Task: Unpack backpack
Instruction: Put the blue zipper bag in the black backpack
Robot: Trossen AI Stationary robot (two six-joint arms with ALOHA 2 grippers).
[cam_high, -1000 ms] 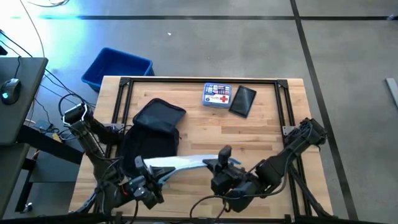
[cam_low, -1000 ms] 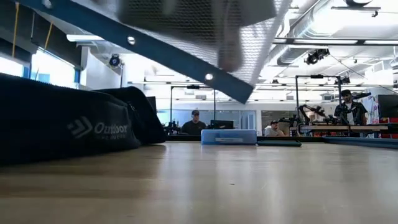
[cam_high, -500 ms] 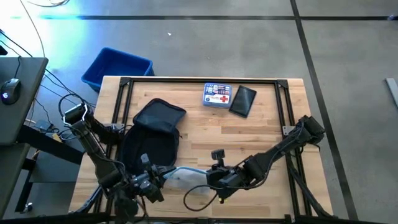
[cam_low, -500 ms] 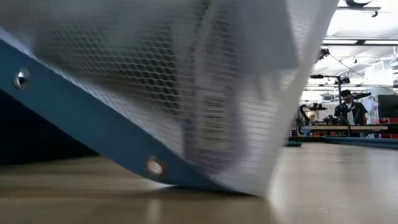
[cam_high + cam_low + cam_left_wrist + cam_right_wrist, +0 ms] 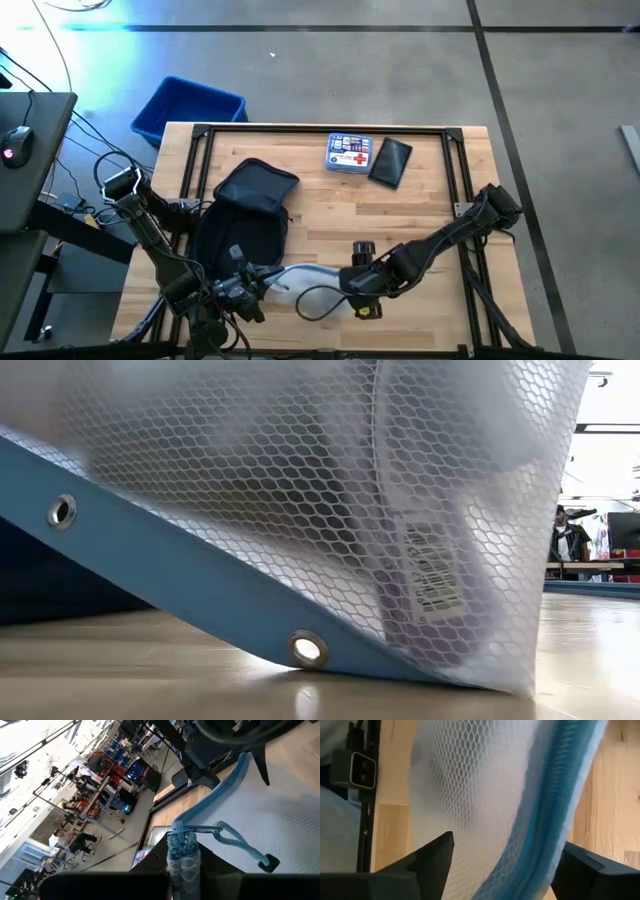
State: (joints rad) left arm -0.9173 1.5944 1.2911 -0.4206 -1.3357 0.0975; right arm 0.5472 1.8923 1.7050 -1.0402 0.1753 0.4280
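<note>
High view, dark floppy backpack, left fingers clenched on mesh pouch, right fingers released

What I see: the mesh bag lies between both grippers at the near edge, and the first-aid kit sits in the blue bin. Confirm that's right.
One thing is wrong. The high view shows the first-aid kit on the table's far edge beside the black pouch, not in the blue bin. The mesh bag does lie between the left gripper and right gripper.
</note>
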